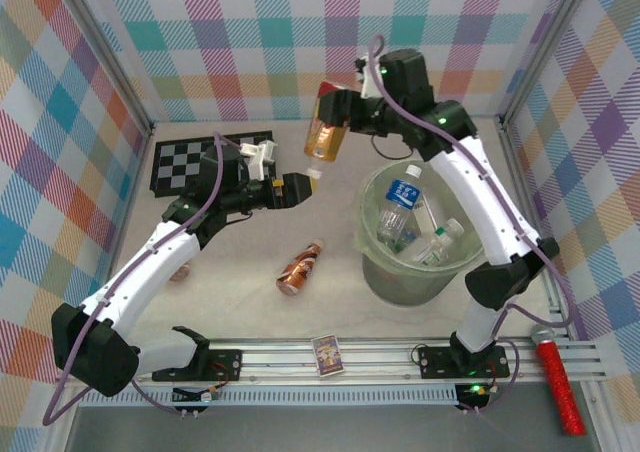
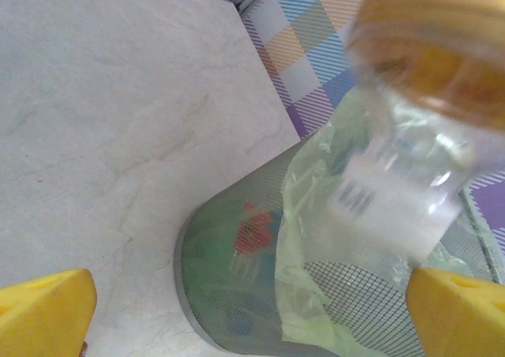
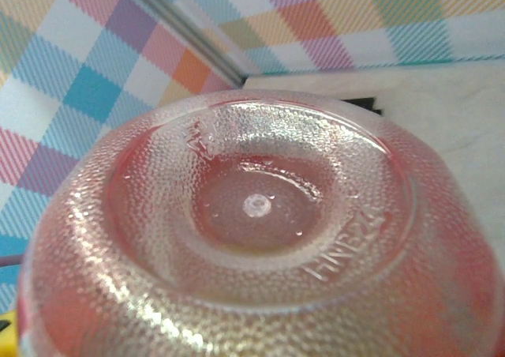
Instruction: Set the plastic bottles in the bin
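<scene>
Plaid walls [image 1: 250, 42], amber bottle [image 1: 326, 132], stippled underneath

Pale, faintly marbled counter [image 1: 230, 302], fenced on three sides by pastel plaid walls [image 1: 250, 42] with grey metal posts [image 1: 100, 52] at the back corners. Black-and-white checkerboard mat [image 1: 185, 162] flat in the far left corner, partly covered. Ribbed metal rail [image 1: 280, 357] along the near edge. Small picture card box [image 1: 328, 354] lying on that rail, about midway across. Red glittery stick [image 1: 562, 392] with a silvery top end at the near right, laid across the rail's right end, well apart from the card box. From the left wrist, more of the same counter and plaid wall.
</scene>
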Controlling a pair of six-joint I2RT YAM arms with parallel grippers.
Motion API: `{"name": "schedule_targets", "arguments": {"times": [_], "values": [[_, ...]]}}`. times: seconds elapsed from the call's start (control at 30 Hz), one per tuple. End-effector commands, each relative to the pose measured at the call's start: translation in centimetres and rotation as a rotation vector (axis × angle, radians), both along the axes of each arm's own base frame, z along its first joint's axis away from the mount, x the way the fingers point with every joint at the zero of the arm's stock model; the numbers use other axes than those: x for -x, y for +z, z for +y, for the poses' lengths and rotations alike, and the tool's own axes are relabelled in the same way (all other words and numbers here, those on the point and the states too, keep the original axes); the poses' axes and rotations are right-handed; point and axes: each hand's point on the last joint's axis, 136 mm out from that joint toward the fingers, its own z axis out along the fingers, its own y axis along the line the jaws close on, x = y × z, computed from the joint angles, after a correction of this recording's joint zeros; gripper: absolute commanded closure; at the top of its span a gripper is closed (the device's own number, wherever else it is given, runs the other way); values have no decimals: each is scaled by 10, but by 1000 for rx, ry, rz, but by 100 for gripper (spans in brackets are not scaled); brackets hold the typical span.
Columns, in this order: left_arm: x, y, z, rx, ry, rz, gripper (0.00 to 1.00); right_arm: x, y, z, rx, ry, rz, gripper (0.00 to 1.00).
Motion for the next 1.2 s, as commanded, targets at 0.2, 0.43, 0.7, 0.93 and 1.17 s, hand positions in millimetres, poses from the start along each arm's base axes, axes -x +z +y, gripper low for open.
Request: {"name": "schedule_targets", "arguments": {"times": [0.2, 0.43, 0.7, 0.93, 1.17], "values": [[-1, -74, 18, -276, 4, 126, 6, 78, 30, -141, 199, -273, 10, 39], [3, -117, 55, -536, 62, 158, 8, 128, -20, -202, 351, -425, 207, 41], [16, -140, 51, -544, -2, 224, 8, 140, -83, -204, 304, -440, 415, 42], [27, -154, 55, -588, -40, 274, 8, 119, -132, -184, 121, -420, 560, 43], [30, -162, 59, -607, -31, 304, 7, 105, -164, -171, 79, -409, 645, 41]]}}
